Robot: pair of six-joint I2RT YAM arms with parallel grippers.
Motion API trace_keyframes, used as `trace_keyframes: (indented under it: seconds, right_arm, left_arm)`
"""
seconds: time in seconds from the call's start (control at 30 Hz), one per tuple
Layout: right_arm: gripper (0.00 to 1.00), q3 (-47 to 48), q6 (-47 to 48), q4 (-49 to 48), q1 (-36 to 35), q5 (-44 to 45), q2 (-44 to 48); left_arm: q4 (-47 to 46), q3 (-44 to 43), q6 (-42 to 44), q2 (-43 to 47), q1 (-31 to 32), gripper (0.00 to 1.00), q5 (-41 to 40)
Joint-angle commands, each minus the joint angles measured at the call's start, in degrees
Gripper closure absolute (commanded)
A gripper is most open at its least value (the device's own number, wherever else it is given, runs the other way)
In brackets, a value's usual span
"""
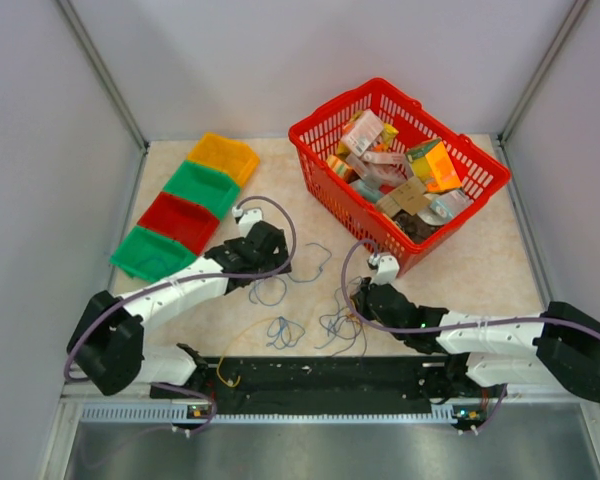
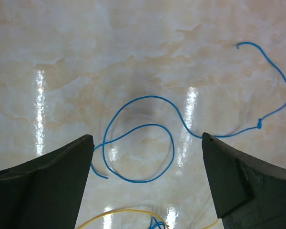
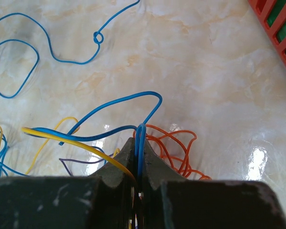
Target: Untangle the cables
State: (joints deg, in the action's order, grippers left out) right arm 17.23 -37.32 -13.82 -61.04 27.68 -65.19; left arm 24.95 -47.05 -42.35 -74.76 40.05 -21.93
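A loose blue cable (image 2: 173, 143) lies curled on the table, and my left gripper (image 2: 147, 138) hangs open just above it with nothing between its fingers. A yellow cable (image 2: 119, 211) runs along the near edge of that view. My right gripper (image 3: 139, 143) is shut on a doubled blue cable (image 3: 141, 133) and a yellow cable (image 3: 76, 142) of the bundle. Orange loops (image 3: 181, 143) and a purple strand (image 3: 66, 164) lie behind its tips. In the top view the left gripper (image 1: 270, 262) sits left of the right gripper (image 1: 360, 297), with the tangle (image 1: 338, 325) between the arms.
A red basket (image 1: 325, 170) full of packets stands at the back right, close to the right gripper. A row of orange (image 1: 223, 155), green (image 1: 202, 185), red (image 1: 178, 220) and green (image 1: 152, 252) bins runs along the left. A black strip (image 1: 320, 375) lines the near edge.
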Motion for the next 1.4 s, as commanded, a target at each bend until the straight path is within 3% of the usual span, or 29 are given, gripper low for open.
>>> trace_keyframes:
  seconds: [0.0,0.2,0.3,0.43,0.53,0.8,0.9,0.97,1.0,1.23,1.37]
  right_arm:
    - [0.96,-0.80,-0.74,-0.94,0.48,-0.17,1.91]
    - [0.96,-1.50,-1.00,-0.68,0.48,-0.17,2.69]
    - [0.95,-1.94,-1.00,-0.94,0.48,-0.08,3.22]
    - [0.95,-1.86,-1.00,-1.47,0.48,-0.35,2.96]
    - [0.95,-1.77,-0.91,-1.99,0.57,-0.70,2.17]
    - [0.95,-1.33,-0.82,-2.26,0.48,-0.88,0.85]
    - [0.95,-1.41,-0.74,-2.35,0.57,-0.61,0.85]
    - [0.95,-1.50,-0.74,-2.70,0.57,-0.79,0.68]
    - [0.95,-1.41,-0.82,-2.70,0.57,-0.79,0.42]
    - [0.95,-1.24,-0.65,-3.40,0.48,-1.05,-0.55]
    - [0.95,-1.41,-0.74,-3.49,0.57,-1.14,-0.47]
  left_arm:
    - [0.72,1.07,-4.42,-1.79,-3.04,0.01,-3.21]
    - [-7.72,6.96,3.14,-5.22,-7.53,0.28,9.18]
    - [-9.92,9.69,4.90,-4.52,-7.53,0.27,12.08]
    - [-11.94,12.67,5.78,-3.64,-7.53,0.16,12.79]
    - [-13.96,13.47,6.48,-4.77,-7.53,0.19,12.53]
    - [-12.74,8.56,7.28,-10.31,-5.52,0.59,8.41]
    - [-9.93,6.71,6.75,-10.58,-4.20,0.78,4.37]
    - [-8.70,7.05,6.14,-8.66,-4.19,0.97,2.43]
    - [-8.34,7.14,5.96,-8.04,-4.11,1.00,1.38]
    - [-6.06,8.90,6.05,4.43,-4.19,1.00,-2.76]
    - [-0.98,7.24,4.21,11.81,-4.37,1.00,-10.30]
